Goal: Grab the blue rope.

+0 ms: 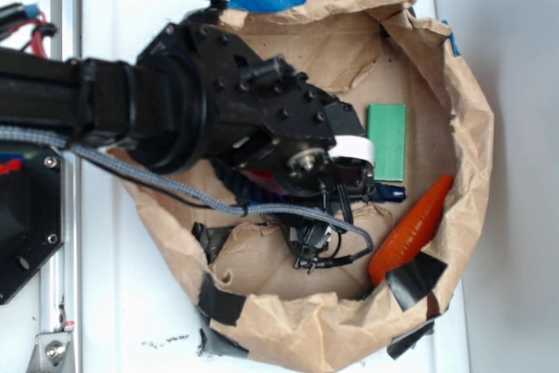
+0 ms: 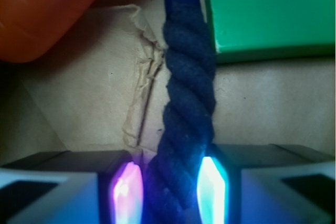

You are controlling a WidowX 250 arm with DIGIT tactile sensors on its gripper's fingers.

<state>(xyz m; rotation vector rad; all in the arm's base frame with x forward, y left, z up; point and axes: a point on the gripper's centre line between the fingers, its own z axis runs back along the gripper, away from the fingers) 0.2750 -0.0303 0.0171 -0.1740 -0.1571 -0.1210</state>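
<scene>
over the paper bowl (image 1: 463,111) the arm reaches down; gripper (image 2: 172,187) closing around the blue rope (image 2: 188,103)

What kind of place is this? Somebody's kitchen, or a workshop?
Probably a robot test bench, not a kitchen. A black arm reaches into a taped paper bin holding practice props: a blue rope, a green block and an orange toy.
</scene>
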